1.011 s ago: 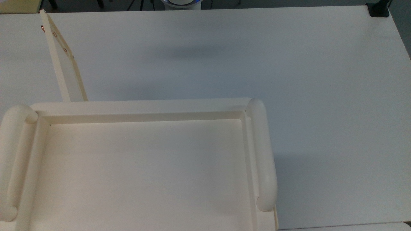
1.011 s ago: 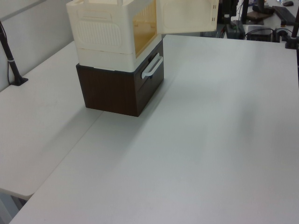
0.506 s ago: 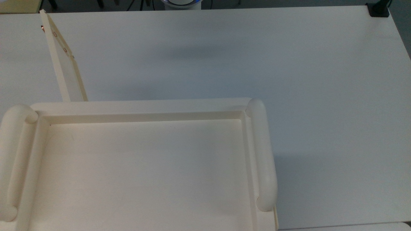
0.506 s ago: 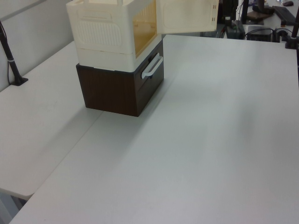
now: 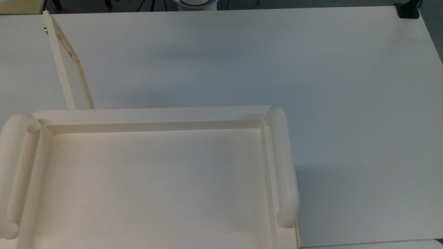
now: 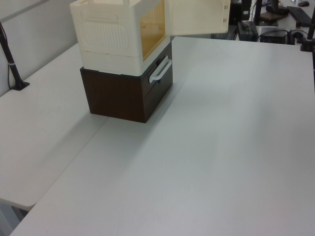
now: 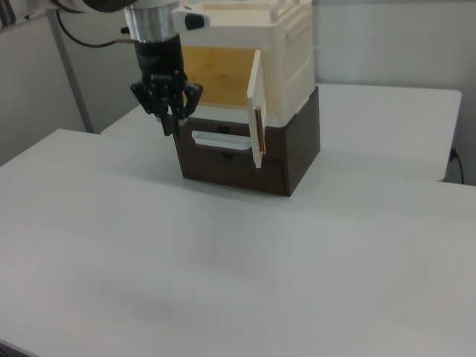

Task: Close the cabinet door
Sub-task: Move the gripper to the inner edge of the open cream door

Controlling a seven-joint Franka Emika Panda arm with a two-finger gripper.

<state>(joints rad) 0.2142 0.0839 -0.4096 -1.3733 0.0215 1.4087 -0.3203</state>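
**A:** Did anything move in the last 1 second?

**B:** Not the cabinet door (image 5: 69,69). It sticks out wide open from the cabinet (image 5: 155,116), just like before, at the top view's left. So the closing has not begun.

**A:** Where is the gripper (image 7: 168,123)?

**B:** It hangs in front of the cabinet's open side, at the right view's left, apart from the door. It holds nothing. I cannot tell if it is open or shut.

**A:** So what's next?

**B:** I think it has to reach the door and push.
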